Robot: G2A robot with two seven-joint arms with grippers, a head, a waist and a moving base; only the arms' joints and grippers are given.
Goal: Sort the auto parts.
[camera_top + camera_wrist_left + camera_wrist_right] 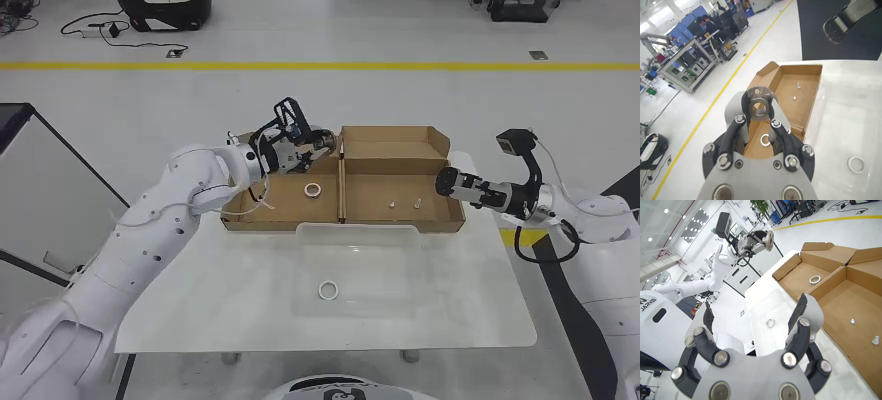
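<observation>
Flange (761, 90) clamped in the left gripper (758, 107) hangs above the box's left compartment (300, 208) — its drop lies straight down, beside the ring (312, 189); right gripper (753, 309) gapes empty, farther off.

no readable text, label, number or sign on the cardboard box (372, 196) or table (470, 300)

A grey metal flange (761, 114) was clamped in the left gripper (758, 106). A silver metal ring (312, 189) and two small bolts (852, 321) lay in the brown cardboard box (400, 222), and a second silver ring (328, 291) in the clear tray (355, 228).
</observation>
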